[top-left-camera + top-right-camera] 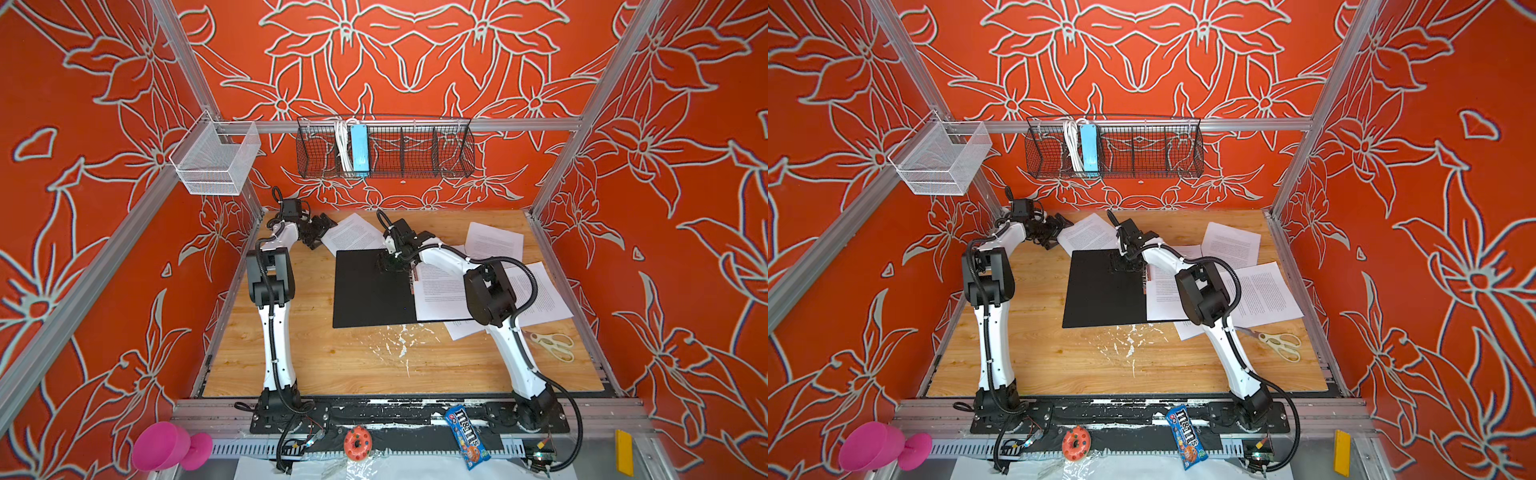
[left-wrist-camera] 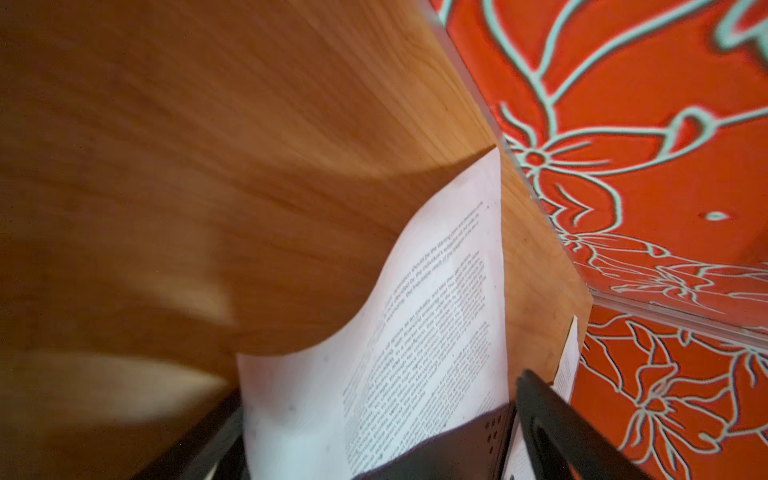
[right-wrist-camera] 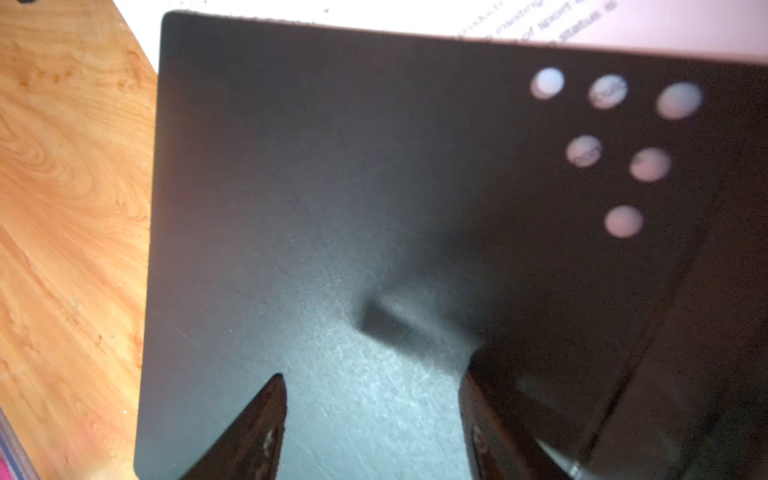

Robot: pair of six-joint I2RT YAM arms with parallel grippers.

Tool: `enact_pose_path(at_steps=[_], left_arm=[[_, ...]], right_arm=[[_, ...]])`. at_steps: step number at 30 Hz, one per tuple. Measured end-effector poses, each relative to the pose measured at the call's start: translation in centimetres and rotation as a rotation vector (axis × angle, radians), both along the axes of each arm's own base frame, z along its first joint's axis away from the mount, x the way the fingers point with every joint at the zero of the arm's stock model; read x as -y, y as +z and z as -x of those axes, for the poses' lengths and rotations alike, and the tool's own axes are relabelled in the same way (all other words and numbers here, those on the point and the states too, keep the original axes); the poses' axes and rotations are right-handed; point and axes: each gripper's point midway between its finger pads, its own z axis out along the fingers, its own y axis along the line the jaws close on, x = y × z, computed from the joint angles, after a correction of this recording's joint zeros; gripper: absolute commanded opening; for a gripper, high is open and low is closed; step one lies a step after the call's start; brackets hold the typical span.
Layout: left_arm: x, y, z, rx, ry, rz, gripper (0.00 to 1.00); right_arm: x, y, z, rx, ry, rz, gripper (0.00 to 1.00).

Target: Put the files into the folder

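Note:
The folder (image 1: pixel 370 291) lies open on the wooden table, black inside up, in both top views. A white printed sheet (image 1: pixel 438 291) of the files lies on its right half. My right gripper (image 1: pixel 390 264) hovers open over the black flap (image 3: pixel 332 187) near the spine; its fingers (image 3: pixel 270 415) hold nothing, and punched dots (image 3: pixel 615 149) show at a corner. My left gripper (image 1: pixel 322 230) is open at the far left, beside another sheet (image 1: pixel 353 232). That sheet (image 2: pixel 415 332) lies between its spread fingers (image 2: pixel 552 415), partly under the folder's corner (image 2: pixel 457 449).
More sheets lie at the back right (image 1: pixel 494 241) and right (image 1: pixel 544 295). White scissors (image 1: pixel 552 345) sit near the right edge. A wire basket (image 1: pixel 415 149) with a light-blue power strip (image 1: pixel 359 147) hangs on the back rail and a white mesh basket (image 1: pixel 216 160) on the left side rail.

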Motion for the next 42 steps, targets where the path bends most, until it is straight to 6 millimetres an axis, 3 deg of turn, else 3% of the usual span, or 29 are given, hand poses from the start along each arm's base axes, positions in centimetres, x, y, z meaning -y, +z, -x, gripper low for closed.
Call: enact_pose_path(at_steps=[10,21,29,32,35,39,42], left_arm=[[2.5,-0.4,1.3,0.0,-0.029,0.128,0.81],[2.0,-1.8,1.5,-0.011,0.059,0.155,0.34],[1.3,-2.6,1.3,-0.006,0.098,0.121,0.0],[1.1,-2.9,1.5,0.018,0.094,0.1,0.0],[0.5,-2.1,1.9,0.032,0.1,0.084,0.0],[-1.2,0.9,2.4,0.089,0.119,0.05,0.0],[-2.9,4.7,3.6,0.162,0.139,0.014,0.0]], right_arm=[[-0.6,0.1,0.2,-0.014,0.016,-0.028,0.67],[-1.3,0.4,0.3,-0.05,0.018,-0.118,0.72],[-0.3,1.6,1.2,-0.062,-0.002,-0.142,0.78],[0.4,3.9,1.9,-0.03,-0.005,-0.148,0.84],[1.5,7.6,2.6,0.039,-0.011,-0.156,0.93],[3.2,13.8,3.6,0.161,-0.027,-0.188,0.98],[5.0,17.4,4.4,0.238,-0.055,-0.211,0.98]])
